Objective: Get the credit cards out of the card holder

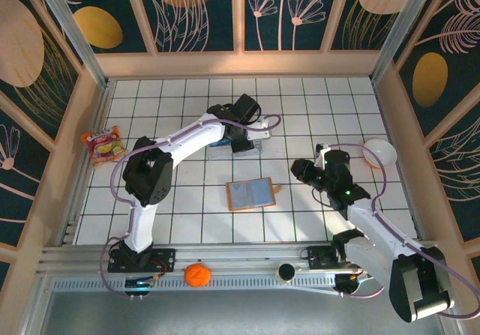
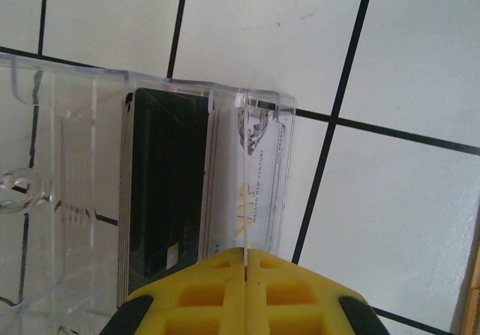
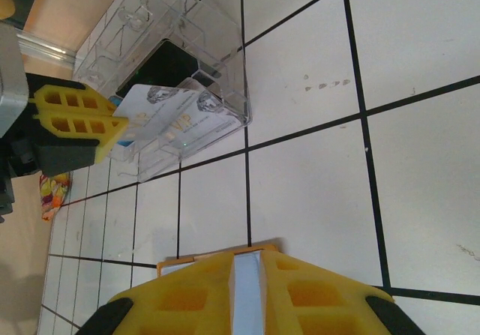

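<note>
Pinching a pale credit card (image 3: pixel 180 114) edge-on in the left gripper (image 2: pixel 245 256), long axis running straight ahead, seemingly over the clear box (image 2: pixel 67 140).

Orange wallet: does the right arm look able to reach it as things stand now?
Probably yes. The orange wallet lies open just beside the right jaws, nothing stands between them, and the left jaws are away at the clear plastic box.

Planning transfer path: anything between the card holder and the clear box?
Nothing. In the top view, bare tiles separate card holder from clear box.
</note>
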`<action>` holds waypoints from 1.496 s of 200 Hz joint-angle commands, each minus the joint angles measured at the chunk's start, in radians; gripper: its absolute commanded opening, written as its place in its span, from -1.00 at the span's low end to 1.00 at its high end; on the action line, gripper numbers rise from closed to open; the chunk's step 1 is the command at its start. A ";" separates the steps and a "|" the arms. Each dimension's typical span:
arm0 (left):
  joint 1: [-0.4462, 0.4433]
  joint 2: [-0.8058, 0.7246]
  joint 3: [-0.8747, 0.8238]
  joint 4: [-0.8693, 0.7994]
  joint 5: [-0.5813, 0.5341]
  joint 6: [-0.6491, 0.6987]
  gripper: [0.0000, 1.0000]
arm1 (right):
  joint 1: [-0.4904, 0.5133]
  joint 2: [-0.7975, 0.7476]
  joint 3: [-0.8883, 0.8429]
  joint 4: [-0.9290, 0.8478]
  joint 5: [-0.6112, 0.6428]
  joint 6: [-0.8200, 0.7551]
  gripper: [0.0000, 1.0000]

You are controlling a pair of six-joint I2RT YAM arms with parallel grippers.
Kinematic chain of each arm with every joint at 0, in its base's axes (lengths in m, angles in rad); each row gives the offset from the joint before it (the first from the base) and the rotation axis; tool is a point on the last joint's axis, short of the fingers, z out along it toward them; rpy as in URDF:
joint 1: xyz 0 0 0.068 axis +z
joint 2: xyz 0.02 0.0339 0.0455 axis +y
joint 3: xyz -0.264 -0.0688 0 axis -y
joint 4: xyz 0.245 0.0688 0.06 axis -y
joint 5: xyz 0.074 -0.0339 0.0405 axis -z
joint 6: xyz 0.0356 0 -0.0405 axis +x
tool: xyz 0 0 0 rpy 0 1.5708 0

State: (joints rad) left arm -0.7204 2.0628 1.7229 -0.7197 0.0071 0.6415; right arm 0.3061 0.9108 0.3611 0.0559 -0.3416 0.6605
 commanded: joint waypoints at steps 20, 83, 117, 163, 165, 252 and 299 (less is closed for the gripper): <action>-0.004 -0.008 -0.042 0.043 -0.034 0.059 -1.00 | -0.013 0.015 0.006 0.036 -0.019 -0.016 -0.67; -0.003 -0.037 -0.105 0.092 -0.009 0.118 -1.00 | -0.017 0.026 0.003 0.050 -0.030 -0.007 -0.67; -0.004 -0.028 -0.105 0.092 0.002 0.117 -1.00 | -0.016 0.022 0.003 0.054 -0.036 -0.001 -0.67; -0.004 -0.031 -0.116 0.128 -0.031 0.087 -0.77 | -0.017 0.023 0.004 0.051 -0.043 0.002 -0.67; -0.004 -0.032 -0.115 0.131 -0.033 0.084 -0.75 | -0.016 0.023 0.004 0.052 -0.045 0.002 -0.67; 0.010 -0.125 -0.061 0.233 -0.017 -0.064 -0.36 | 0.002 0.065 0.014 0.073 -0.098 -0.022 -0.45; 0.088 -0.381 -0.225 0.573 0.175 -0.378 0.11 | 0.201 0.171 0.090 0.047 -0.018 -0.110 -0.29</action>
State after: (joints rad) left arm -0.6819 1.8545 1.5925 -0.4034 0.0498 0.4877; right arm 0.4137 1.0378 0.3847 0.0994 -0.4068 0.6174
